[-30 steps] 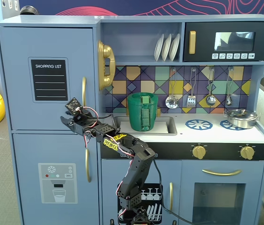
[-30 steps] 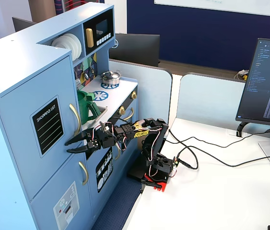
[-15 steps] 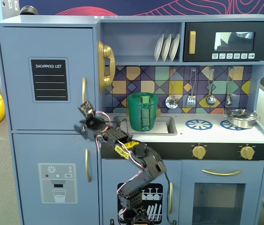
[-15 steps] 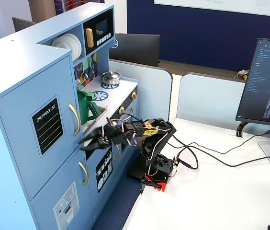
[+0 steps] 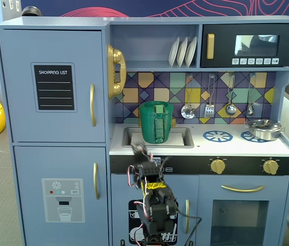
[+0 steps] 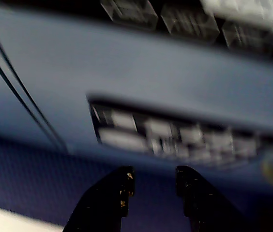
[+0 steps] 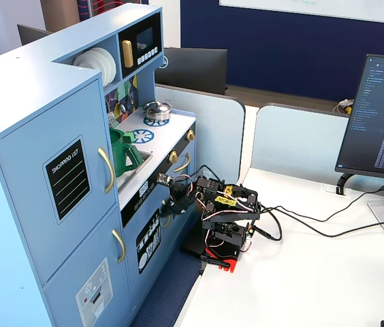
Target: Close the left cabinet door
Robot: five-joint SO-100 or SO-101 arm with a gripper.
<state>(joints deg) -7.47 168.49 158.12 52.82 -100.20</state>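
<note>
Left cabinet door (image 5: 52,84) sits flush, task looks done; gripper (image 6: 152,186) empty, fingers apart, clear of it.

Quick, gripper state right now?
Gripper: open, holding nothing, its fingers apart in the wrist view and clear of the left cabinet door.

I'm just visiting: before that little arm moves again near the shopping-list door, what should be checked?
1. Left cabinet door flush with its frame: ok, looks shut in both fixed views.
2. Pincer empty: ok, open, holding nothing.
3. Arm clear of the gold handle: ok, folded low by the middle cabinets.
4. Wrist view sharp: not ok, blurred.
5. Cables free of snags: cannot tell.
</note>
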